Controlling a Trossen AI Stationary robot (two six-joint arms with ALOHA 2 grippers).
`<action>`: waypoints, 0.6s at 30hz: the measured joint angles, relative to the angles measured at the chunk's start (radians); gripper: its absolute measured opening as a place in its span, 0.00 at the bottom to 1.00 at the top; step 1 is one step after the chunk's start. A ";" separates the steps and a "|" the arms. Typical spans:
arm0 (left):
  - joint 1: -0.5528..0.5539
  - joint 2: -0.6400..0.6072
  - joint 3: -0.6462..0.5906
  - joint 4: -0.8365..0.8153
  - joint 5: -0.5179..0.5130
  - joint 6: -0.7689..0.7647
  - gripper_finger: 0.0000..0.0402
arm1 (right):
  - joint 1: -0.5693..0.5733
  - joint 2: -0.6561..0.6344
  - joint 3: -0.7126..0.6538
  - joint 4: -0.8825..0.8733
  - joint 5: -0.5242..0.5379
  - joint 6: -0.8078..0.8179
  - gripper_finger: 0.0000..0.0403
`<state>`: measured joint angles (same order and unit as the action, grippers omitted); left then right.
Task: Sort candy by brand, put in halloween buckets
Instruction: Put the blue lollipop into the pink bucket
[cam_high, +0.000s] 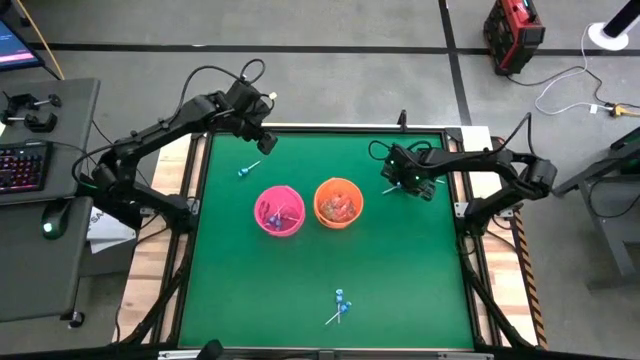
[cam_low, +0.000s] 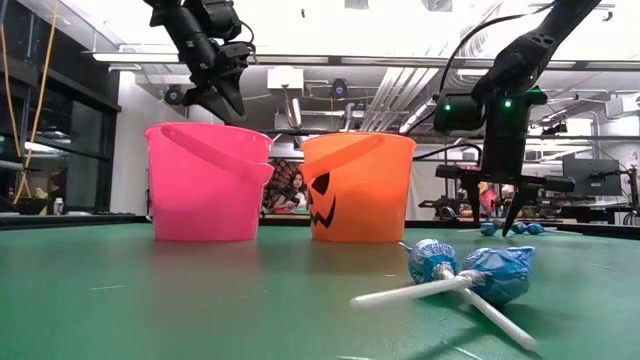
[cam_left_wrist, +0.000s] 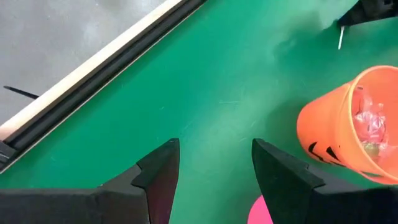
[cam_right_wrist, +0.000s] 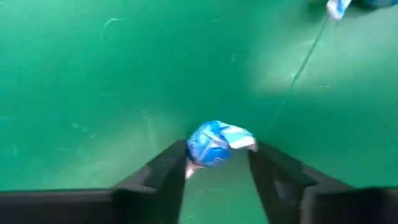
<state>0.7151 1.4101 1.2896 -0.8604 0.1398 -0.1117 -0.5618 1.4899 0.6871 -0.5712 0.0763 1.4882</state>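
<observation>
A pink bucket (cam_high: 279, 211) and an orange bucket (cam_high: 338, 202) stand side by side mid-table, each with candy inside. My right gripper (cam_high: 396, 186) is down at the mat right of the orange bucket, closing around a blue lollipop (cam_right_wrist: 214, 144). My left gripper (cam_high: 262, 141) hangs open over the far left of the table, above and beyond the pink bucket, with nothing between its fingers (cam_left_wrist: 158, 177). One lollipop (cam_high: 247, 170) lies on the mat near it. Two more lollipops (cam_high: 340, 305) lie crossed near the front edge. My right gripper is closing on the lollipop's blue wrapped head (cam_right_wrist: 205, 146) between its two fingers, one on each side. The fingers come from above and point almost straight down. The head sits low at the mat; its white stick (cam_left_wrist: 341, 37) sticks out beside the fingers.
Another blue lollipop (cam_right_wrist: 339, 7) with its thin stick lies on the mat just beyond my right gripper. Free green mat lies between the buckets and the front edge. The table's raised far border (cam_left_wrist: 93, 68) runs close to my left gripper.
</observation>
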 joint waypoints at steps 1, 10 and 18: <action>0.000 0.000 0.000 0.000 0.000 -0.004 0.47 | -0.003 0.000 0.000 -0.003 -0.001 -0.007 0.38; -0.003 -0.011 0.000 -0.090 0.025 0.089 0.47 | 0.021 -0.031 -0.004 -0.015 0.122 -0.206 0.02; -0.003 -0.101 0.000 -0.168 0.033 0.119 0.47 | 0.071 -0.199 0.093 -0.022 0.201 -0.413 0.00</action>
<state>0.7116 1.3089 1.2896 -1.0281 0.1728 0.0075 -0.4913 1.2904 0.7801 -0.5935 0.2773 1.0754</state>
